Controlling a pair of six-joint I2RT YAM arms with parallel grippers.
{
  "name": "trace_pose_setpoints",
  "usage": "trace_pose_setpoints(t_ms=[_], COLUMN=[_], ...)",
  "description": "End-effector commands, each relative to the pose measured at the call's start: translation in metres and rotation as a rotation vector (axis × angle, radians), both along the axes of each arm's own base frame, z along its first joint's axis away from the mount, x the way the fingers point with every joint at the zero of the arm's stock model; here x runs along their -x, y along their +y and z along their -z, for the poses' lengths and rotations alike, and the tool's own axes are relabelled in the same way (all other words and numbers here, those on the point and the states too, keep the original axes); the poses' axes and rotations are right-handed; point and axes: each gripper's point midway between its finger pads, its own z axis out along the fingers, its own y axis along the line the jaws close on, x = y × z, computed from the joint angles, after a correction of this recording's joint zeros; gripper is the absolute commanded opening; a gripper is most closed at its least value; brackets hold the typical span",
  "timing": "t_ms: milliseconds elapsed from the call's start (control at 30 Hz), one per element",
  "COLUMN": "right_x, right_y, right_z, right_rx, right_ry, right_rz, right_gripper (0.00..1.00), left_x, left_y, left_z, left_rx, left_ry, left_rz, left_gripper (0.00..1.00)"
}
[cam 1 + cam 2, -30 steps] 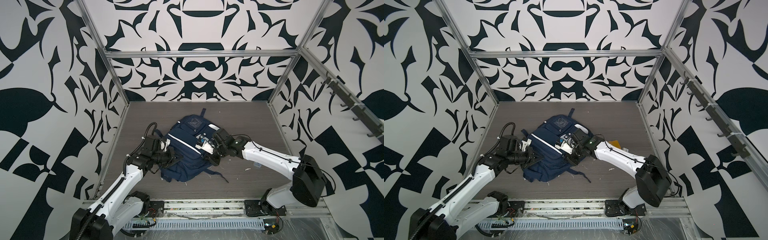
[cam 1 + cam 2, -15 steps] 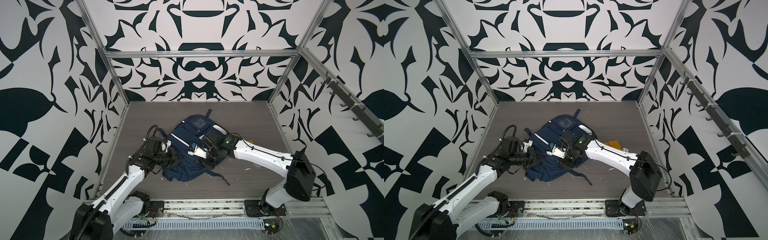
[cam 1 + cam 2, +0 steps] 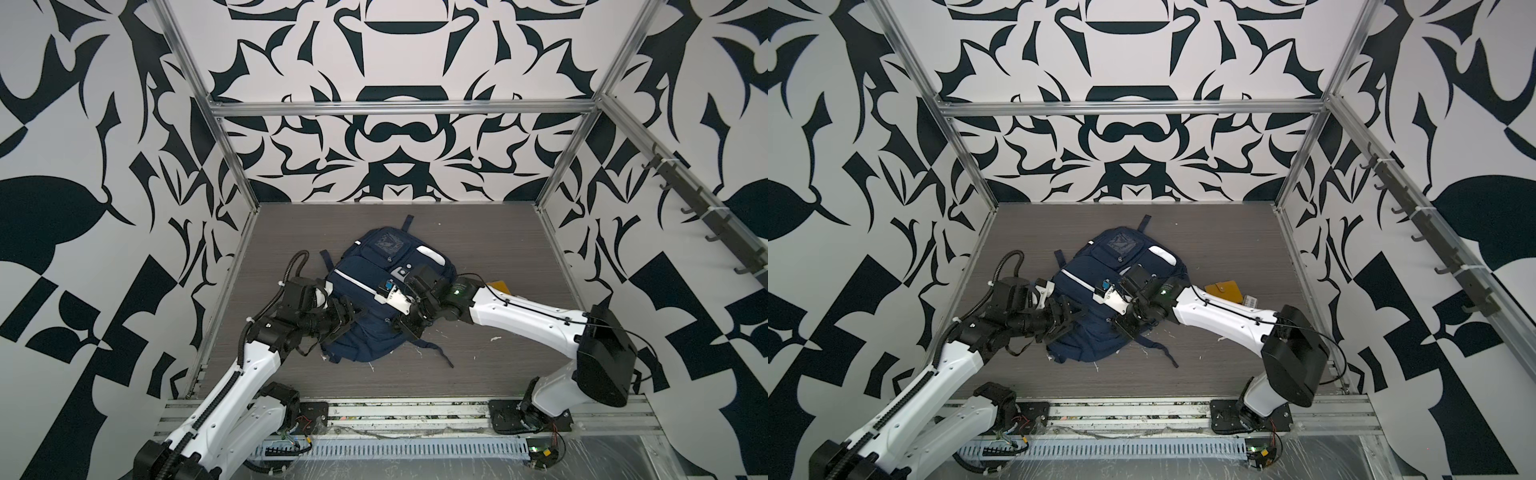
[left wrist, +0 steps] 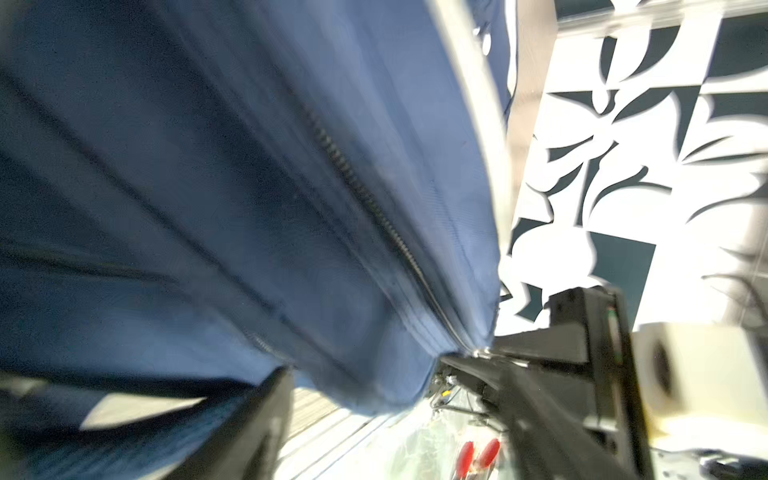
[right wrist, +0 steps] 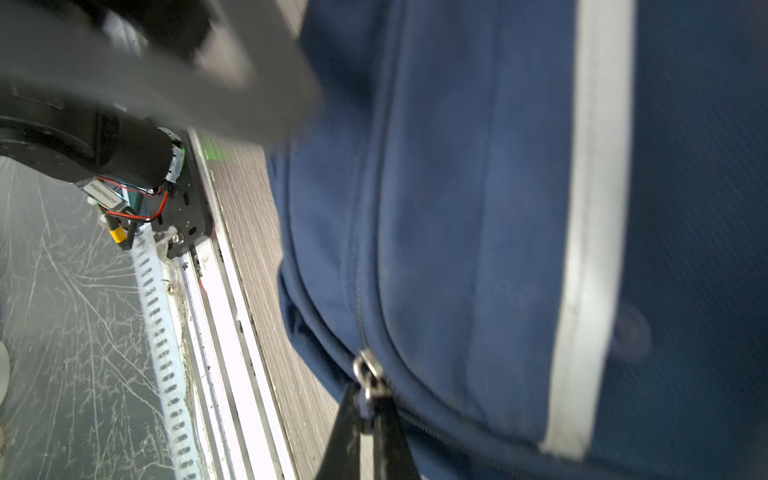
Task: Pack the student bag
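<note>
At bench middle, student bag is lying front-up. We are clenching right gripper on its zip pull. We are holding left gripper closed on bag's left-edge side. Toward right edge, yellow wallet is lying.

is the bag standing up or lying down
Lying down: in both top views the student bag rests flat on the table, front pockets facing up.

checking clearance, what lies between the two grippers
Lower half of the large navy-blue fabric backpack, from left gripper to right gripper, in both top views.
</note>
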Motion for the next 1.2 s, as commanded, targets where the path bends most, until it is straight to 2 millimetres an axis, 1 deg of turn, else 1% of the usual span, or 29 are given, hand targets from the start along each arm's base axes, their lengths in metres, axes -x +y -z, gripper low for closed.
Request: trace_pose_setpoints(t_ms=[0,67,133,200,267,300,400,433,467,500,567,633,667,733,800,867,900,1000,1067,1167], right_x=[0.0,-0.004,-0.008,-0.011,-0.013,-0.013,-0.013,-0.013,-0.013,-0.013,-0.014,-0.016,-0.017,-0.02,-0.024,-0.028,-0.03,-0.036,-0.04,-0.045], right_y=[-0.011,-0.02,-0.026,-0.03,-0.035,-0.037,-0.044,-0.047,-0.051,-0.054,-0.059,-0.064,-0.066,-0.069,-0.073,-0.077,-0.078,-0.083,-0.086,-0.089], right_z=[-0.014,-0.011,-0.011,-0.011,-0.009,-0.008,-0.004,-0.003,-0.001,0.0,0.001,0.001,0.001,0.001,0.002,0.004,0.004,0.006,0.007,0.008], right_rx=[-0.032,-0.009,0.002,0.007,0.02,0.027,0.055,0.069,0.083,0.093,0.11,0.125,0.133,0.146,0.162,0.189,0.202,0.249,0.282,0.313], right_ry=[-0.013,-0.011,-0.004,0.001,0.007,0.01,0.022,0.026,0.027,0.03,0.036,0.039,0.039,0.033,0.029,0.023,0.017,0.003,-0.005,-0.02], right_rz=[0.052,0.088,0.112,0.131,0.147,0.152,0.165,0.17,0.172,0.177,0.183,0.187,0.188,0.189,0.192,0.186,0.182,0.163,0.147,0.129], right_gripper=[0.0,0.0,0.0,0.0,0.0,0.0,0.0,0.0,0.0,0.0,0.0,0.0,0.0,0.0,0.0,0.0,0.0,0.0,0.0,0.0], left_x=[0.008,0.005,0.0,-0.01,-0.026,-0.033,-0.065,-0.078,-0.091,-0.106,-0.126,-0.136,-0.136,-0.141,-0.144,-0.144,-0.142,-0.133,-0.127,-0.118], left_y=[0.018,0.023,0.031,0.041,0.045,0.046,0.051,0.054,0.057,0.057,0.053,0.041,0.035,0.032,0.024,0.013,0.01,0.004,0.001,-0.002], left_z=[-0.009,-0.021,-0.028,-0.036,-0.041,-0.039,-0.026,-0.023,-0.025,-0.018,-0.014,-0.008,0.0,0.009,0.011,0.013,0.018,0.035,0.041,0.044], left_rx=[-0.135,-0.184,-0.259,-0.345,-0.395,-0.403,-0.392,-0.385,-0.378,-0.378,-0.372,-0.347,-0.333,-0.324,-0.282,-0.218,-0.21,-0.208,-0.177,-0.148], left_ry=[-0.03,-0.048,-0.05,-0.061,-0.079,-0.076,-0.027,-0.026,-0.042,-0.048,-0.055,-0.049,-0.014,0.006,0.0,-0.003,0.012,0.057,0.075,0.086], left_rz=[0.022,0.03,0.03,0.023,0.03,0.034,0.023,0.01,0.003,0.012,0.074,0.173,0.218,0.258,0.278,0.293,0.301,0.317,0.307,0.299], left_gripper=[0.92,0.91,0.9,0.89,0.89,0.89,0.9,0.9,0.9,0.9,0.91,0.91,0.91,0.91,0.9,0.87,0.86,0.71,0.56,0.36])
